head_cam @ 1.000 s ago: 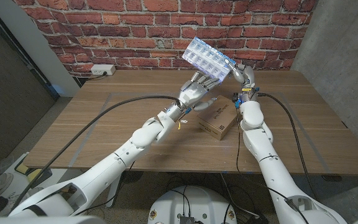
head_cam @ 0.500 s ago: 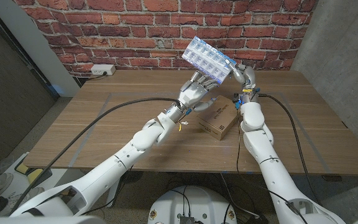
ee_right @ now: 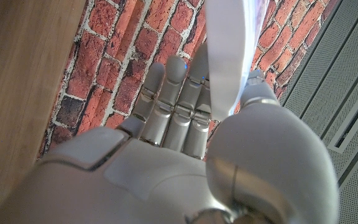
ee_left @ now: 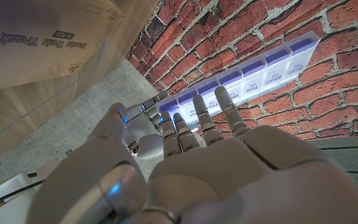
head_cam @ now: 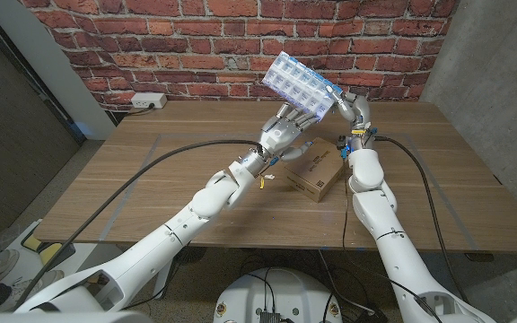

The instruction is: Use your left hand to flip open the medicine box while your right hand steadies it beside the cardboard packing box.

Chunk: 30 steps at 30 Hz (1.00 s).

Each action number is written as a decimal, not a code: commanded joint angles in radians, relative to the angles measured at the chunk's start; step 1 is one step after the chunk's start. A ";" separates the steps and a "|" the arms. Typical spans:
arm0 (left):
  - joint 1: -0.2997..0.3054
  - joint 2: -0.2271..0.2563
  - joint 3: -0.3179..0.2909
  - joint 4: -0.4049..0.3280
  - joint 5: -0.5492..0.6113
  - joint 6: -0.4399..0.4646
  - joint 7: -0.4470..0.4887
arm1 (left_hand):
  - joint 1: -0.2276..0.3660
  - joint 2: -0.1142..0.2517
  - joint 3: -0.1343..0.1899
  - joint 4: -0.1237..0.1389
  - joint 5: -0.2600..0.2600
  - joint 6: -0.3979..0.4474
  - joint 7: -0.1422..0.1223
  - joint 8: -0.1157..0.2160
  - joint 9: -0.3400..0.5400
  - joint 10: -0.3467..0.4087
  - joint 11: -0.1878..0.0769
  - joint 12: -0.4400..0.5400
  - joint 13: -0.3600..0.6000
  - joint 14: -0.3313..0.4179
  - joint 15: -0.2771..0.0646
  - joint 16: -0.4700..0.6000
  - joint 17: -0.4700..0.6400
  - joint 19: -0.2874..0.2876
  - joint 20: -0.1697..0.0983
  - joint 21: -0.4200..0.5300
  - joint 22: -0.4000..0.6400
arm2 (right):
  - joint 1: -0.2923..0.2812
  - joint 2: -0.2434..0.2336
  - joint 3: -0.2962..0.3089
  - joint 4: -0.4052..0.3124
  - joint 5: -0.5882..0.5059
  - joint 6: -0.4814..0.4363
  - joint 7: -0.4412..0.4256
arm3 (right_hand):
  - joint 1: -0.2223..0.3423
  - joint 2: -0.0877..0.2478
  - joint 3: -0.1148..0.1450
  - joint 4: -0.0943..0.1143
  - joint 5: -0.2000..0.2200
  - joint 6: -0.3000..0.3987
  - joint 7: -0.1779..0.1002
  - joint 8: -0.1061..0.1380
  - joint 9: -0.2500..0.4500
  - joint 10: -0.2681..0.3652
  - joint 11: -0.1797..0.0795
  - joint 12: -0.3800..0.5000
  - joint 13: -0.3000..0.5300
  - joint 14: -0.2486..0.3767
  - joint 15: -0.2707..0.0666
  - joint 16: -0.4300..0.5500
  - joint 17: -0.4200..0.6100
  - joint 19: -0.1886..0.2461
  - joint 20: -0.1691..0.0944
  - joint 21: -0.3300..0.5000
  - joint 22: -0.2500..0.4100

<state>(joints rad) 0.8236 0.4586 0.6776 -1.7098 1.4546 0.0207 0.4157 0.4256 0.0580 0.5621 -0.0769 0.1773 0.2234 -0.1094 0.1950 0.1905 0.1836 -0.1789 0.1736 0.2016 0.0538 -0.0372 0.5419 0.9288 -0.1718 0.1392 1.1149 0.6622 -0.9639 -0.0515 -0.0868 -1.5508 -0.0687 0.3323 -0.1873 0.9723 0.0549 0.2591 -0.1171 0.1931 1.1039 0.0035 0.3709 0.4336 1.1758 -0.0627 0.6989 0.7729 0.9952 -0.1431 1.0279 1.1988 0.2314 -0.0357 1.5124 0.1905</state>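
The medicine box (head_cam: 300, 86), a clear weekly pill organiser with bluish day-labelled lids, is held tilted in the air above the table's far side. My right hand (head_cam: 350, 108) grips its right end; in the right wrist view the thumb and fingers of my right hand (ee_right: 179, 143) pinch the box's thin edge (ee_right: 227, 50). Just below it is my left hand (head_cam: 283, 135), with fingers spread and tips reaching up to the box's lower long side. In the left wrist view the fingertips (ee_left: 207, 109) of my left hand (ee_left: 185, 168) touch the lid row (ee_left: 253, 71). The cardboard packing box (head_cam: 314, 170) lies underneath on the table.
The wooden table (head_cam: 151, 179) runs back to a brick wall with a white socket strip (head_cam: 148, 100). Black cables trail along both arms across the tabletop. A grey concrete wall stands at the right.
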 commanded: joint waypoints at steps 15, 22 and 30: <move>-0.021 0.043 0.035 0.062 0.066 -0.069 0.305 | 0.018 0.005 0.039 -0.035 0.001 0.055 -0.091 0.068 0.018 0.059 -0.030 0.058 0.013 0.038 -0.074 0.017 0.014 -0.196 -0.012 0.039 -0.003 | -0.004 0.003 -0.002 -0.007 -0.003 -0.025 0.009 | 0.102 0.090 0.004 0.000 0.007 0.013 -0.001 -0.001 0.006 0.052 -0.047 -0.001 0.007 0.010 -0.081 0.003 0.007 0.005 -0.069 -0.003 0.003; -0.011 0.014 0.029 0.088 0.068 -0.031 0.358 | 0.033 -0.009 0.058 -0.056 0.004 0.287 -0.053 0.190 0.042 0.267 -0.015 0.127 0.055 0.117 -0.100 0.033 0.006 -0.158 -0.009 0.066 -0.014 | -0.001 0.004 0.003 -0.001 0.001 -0.018 0.004 | 0.103 0.089 0.004 0.000 0.007 0.013 -0.001 -0.003 0.008 0.055 -0.046 -0.003 0.006 0.008 -0.081 0.000 0.004 0.002 -0.070 -0.005 0.003; 0.004 -0.034 0.023 0.115 0.076 0.042 0.371 | 0.026 -0.029 0.074 -0.056 0.004 0.406 -0.028 0.239 0.030 0.393 -0.020 0.165 0.078 0.208 -0.123 0.053 0.001 -0.113 -0.023 0.093 -0.021 | 0.002 0.005 0.006 0.009 0.004 -0.008 0.002 | 0.103 0.090 0.004 0.000 0.007 0.015 0.000 -0.004 0.007 0.057 -0.047 -0.003 0.006 0.006 -0.081 -0.001 0.005 0.002 -0.070 -0.005 0.003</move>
<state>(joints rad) 0.8121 0.4706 0.7050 -1.6295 1.5185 -0.0068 0.7347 0.4580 0.0398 0.6269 -0.1339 0.1775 0.6021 -0.1472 0.4246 0.2231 0.5562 -0.2019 0.3330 0.2748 0.2382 -0.0383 0.5848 0.9305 -0.1719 0.1286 1.1971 0.6403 -0.9667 -0.0485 -0.0849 -1.5538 -0.0698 0.3136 -0.1815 0.9724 0.0549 0.2577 -0.1158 0.1972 1.1089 0.0059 0.3660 0.4385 1.1759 -0.0627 0.6953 0.7761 0.9956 -0.1429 1.0257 1.2003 0.2314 -0.0357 1.5087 0.1907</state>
